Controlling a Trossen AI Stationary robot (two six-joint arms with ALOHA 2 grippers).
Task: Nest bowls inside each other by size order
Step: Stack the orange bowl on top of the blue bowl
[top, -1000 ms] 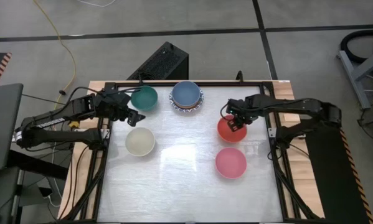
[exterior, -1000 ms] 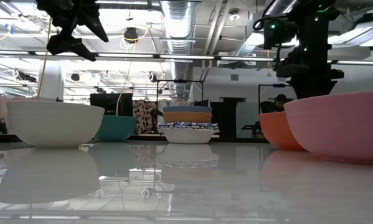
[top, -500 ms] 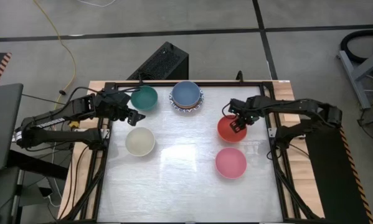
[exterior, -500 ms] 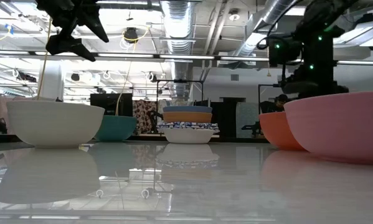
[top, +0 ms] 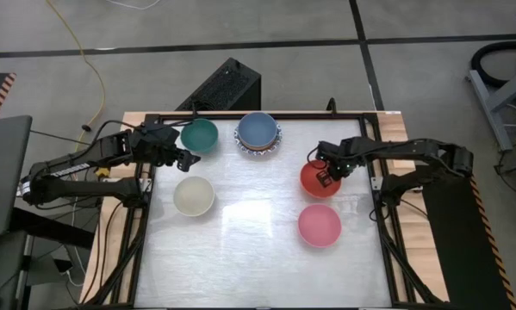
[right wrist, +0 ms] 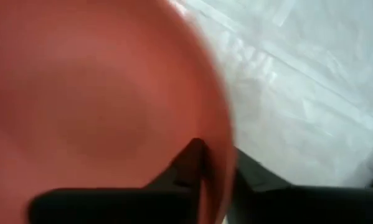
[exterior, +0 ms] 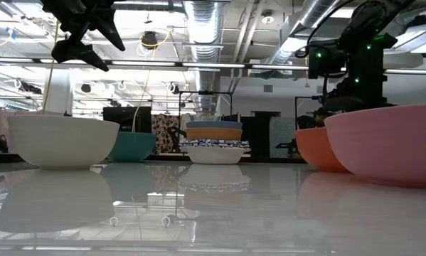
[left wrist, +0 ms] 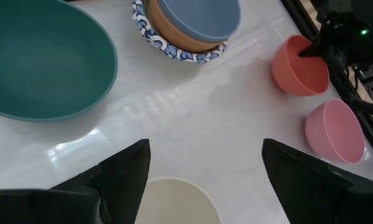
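The red bowl [top: 320,179] is sitting at three o'clock on the table [top: 258,258], above the pink bowl [top: 319,226]. My right gripper [top: 324,171] is pinching its rim, one finger inside, one outside, likely so it can be lifted toward the stack [top: 258,133] at twelve. My left gripper [top: 185,158] is hovering open near the teal bowl [top: 199,135], out of the way.

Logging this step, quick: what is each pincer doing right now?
Left pincer: open, holding nothing, above the table.
Right pincer: closed on the red bowl rim.
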